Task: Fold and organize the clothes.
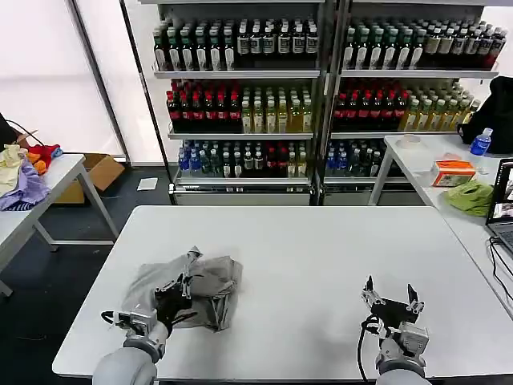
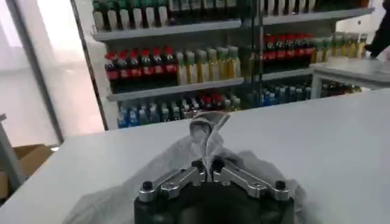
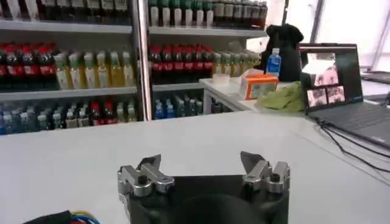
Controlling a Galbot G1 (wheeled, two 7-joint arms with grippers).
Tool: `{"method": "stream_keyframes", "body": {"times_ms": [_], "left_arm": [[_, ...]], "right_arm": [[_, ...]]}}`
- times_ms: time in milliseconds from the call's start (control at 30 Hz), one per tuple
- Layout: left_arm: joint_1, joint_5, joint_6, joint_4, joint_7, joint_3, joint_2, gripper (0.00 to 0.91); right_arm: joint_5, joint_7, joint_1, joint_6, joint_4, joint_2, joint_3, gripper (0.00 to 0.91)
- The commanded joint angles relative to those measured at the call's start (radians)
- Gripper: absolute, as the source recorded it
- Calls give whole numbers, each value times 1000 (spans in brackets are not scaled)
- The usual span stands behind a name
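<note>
A crumpled light grey T-shirt (image 1: 210,290) lies in a heap on the near left part of the white table (image 1: 321,257). My left gripper (image 1: 178,293) sits on the heap's near side, shut on a pinched-up fold of the grey T-shirt (image 2: 207,131) that rises between its fingertips (image 2: 198,165). The rest of the cloth (image 2: 116,198) spreads around the gripper. My right gripper (image 1: 390,296) hovers low over bare table at the near right, open, with nothing between its fingers (image 3: 150,164).
Shelves of drink bottles (image 1: 264,88) stand behind the table. A side table at the right carries a laptop (image 1: 503,204), a green cloth (image 1: 471,195) and an orange box (image 1: 454,171). Another table at the left holds coloured fabrics (image 1: 24,172).
</note>
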Motion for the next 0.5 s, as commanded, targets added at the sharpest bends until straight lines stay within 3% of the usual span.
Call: {"method": "stream_keyframes", "body": {"times_ms": [33, 500], "left_arm": [[-5, 15, 7, -1, 0, 33, -22, 0], [-13, 21, -5, 40, 0, 56, -60, 0]], "right_arm": [[0, -2, -7, 5, -13, 3, -1, 907], [0, -4, -9, 12, -17, 0, -15, 907]]}}
